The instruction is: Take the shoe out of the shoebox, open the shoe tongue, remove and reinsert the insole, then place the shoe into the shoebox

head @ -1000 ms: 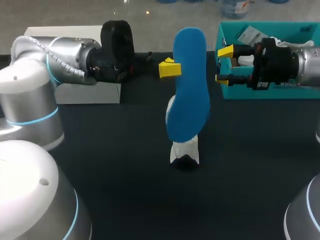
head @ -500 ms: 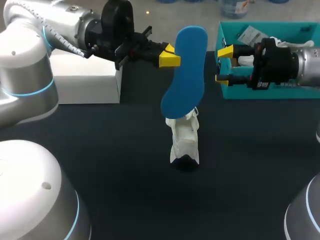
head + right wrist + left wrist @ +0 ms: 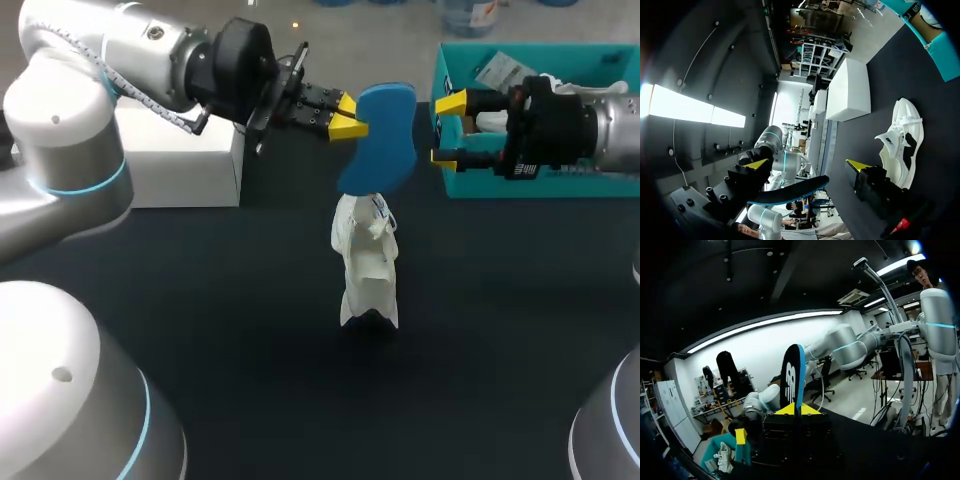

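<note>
A white shoe (image 3: 367,262) stands on the dark table, toe toward the back; the right wrist view shows the shoe (image 3: 900,140) with its tongue lifted. My left gripper (image 3: 345,115) is shut on the edge of a blue insole (image 3: 380,135), held in the air above the shoe's toe. From the left wrist the insole (image 3: 792,377) shows edge-on between the yellow tips of the left gripper (image 3: 799,410). My right gripper (image 3: 450,130) stands open in front of the teal shoebox (image 3: 600,185), just right of the insole. The insole (image 3: 790,192) lies ahead of the right gripper (image 3: 807,165).
A white box (image 3: 175,165) sits at the back left under my left arm, the same white box (image 3: 850,95) showing beyond the shoe from the right wrist. The teal shoebox (image 3: 935,35) holds white paper and another white item (image 3: 560,85).
My left arm has come down a little and swung the insole away from in front of the shoe, tipping it away, so the shoe is uncovered. The right arm has stayed still.
</note>
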### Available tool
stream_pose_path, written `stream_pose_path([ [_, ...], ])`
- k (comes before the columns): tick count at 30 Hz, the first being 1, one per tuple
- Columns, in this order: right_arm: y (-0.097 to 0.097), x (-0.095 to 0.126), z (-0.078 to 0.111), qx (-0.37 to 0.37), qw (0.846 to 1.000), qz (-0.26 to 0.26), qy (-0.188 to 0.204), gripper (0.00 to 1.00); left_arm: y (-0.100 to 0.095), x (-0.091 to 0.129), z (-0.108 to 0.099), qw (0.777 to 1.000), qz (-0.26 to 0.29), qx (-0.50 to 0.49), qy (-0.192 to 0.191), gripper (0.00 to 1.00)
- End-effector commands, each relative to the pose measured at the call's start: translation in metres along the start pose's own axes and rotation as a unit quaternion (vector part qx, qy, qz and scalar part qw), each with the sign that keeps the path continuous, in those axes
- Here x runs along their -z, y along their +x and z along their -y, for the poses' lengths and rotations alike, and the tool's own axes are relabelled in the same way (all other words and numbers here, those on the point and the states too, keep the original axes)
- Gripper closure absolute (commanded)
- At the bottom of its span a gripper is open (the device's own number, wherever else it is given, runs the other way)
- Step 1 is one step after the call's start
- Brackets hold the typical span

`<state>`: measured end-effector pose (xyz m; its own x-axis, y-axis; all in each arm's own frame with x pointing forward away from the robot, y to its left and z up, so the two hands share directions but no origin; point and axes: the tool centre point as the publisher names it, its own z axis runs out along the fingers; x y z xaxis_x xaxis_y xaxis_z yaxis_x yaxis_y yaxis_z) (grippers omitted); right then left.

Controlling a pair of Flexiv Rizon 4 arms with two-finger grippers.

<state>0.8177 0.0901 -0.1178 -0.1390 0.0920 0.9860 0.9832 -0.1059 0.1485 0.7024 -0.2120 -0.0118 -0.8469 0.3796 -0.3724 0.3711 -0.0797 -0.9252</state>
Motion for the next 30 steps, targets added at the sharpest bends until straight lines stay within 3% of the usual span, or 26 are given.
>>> stream_pose_path([
  [1,0.0,-0.002,0.0,0.0,1.0,0.001,0.0,0.0,-0.01,-0.001,-0.004,0.954,-0.005,-0.297,-0.043,1.0],
  [13,0.0,-0.002,0.0,0.0,1.0,0.001,0.0,0.0,-0.01,-0.001,-0.004,0.954,-0.005,-0.297,-0.043,1.0],
  [21,0.0,-0.002,0.0,0.0,1.0,0.001,0.0,0.0,-0.013,0.012,-0.033,0.896,-0.002,-0.438,-0.066,1.0],
  [30,0.003,-0.003,-0.002,0.003,1.0,0.002,-0.002,0.0,-0.009,0.015,-0.065,0.875,-0.053,-0.472,-0.091,1.0],
])
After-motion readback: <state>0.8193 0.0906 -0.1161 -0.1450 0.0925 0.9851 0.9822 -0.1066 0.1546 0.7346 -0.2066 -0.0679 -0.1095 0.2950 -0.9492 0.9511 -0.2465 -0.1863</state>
